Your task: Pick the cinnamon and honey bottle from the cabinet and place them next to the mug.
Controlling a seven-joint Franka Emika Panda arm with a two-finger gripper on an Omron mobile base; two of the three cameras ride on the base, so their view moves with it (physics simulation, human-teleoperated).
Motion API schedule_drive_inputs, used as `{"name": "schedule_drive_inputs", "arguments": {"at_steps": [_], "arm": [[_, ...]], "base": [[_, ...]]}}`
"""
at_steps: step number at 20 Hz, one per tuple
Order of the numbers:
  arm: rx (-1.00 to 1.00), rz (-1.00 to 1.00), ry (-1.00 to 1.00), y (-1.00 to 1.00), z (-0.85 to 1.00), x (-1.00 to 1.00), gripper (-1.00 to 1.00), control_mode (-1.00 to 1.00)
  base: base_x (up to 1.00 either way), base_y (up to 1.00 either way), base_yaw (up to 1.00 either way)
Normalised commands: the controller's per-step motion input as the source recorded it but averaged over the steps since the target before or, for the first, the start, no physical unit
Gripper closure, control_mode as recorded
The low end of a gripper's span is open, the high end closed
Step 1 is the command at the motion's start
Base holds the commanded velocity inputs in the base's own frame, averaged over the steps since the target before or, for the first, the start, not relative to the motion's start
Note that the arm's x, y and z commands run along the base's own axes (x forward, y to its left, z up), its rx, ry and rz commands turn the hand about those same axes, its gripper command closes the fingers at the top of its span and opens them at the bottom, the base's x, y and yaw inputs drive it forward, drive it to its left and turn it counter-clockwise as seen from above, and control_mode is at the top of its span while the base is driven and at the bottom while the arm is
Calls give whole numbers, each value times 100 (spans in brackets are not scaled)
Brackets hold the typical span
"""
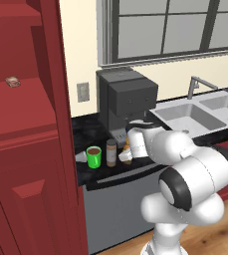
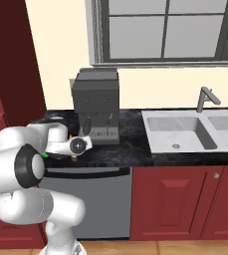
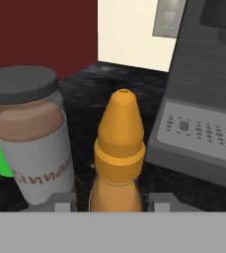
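The white arm [image 2: 31,169] fills the lower left of the frame, its wrist reaching right toward the middle left, where a round dark joint [image 2: 78,145] sits low over the black tabletop [image 2: 130,149]. Just left of that wrist a sliver of bright green [image 2: 45,155] peeks out. Behind it, upper middle, stands a dark grey coffee machine [image 2: 95,104]. At right lies a grey sink [image 2: 185,130] with a faucet [image 2: 205,98]. Dark red cabinet [image 2: 13,55] occupies the upper left; a window [image 2: 165,30] spans the top.

We see the honey bottle [image 3: 118,153] squeezed between the cinnamon [image 3: 31,133] and the coffee machine [image 3: 203,99], with the mug [image 1: 94,157] beyond the cinnamon; open counter [image 1: 135,167] lies only toward the sink [image 1: 195,117].
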Motion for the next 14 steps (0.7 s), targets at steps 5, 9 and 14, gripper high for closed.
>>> {"name": "schedule_drive_inputs", "arguments": {"at_steps": [5, 9, 14], "arm": [[0, 0, 0, 0, 0, 0, -100, -100], [0, 0, 0, 0, 0, 0, -100, -100], [0, 0, 0, -3, 0, -3, -100, -100]], "base": [[0, 0, 0], [0, 0, 0], [0, 0, 0]]}}
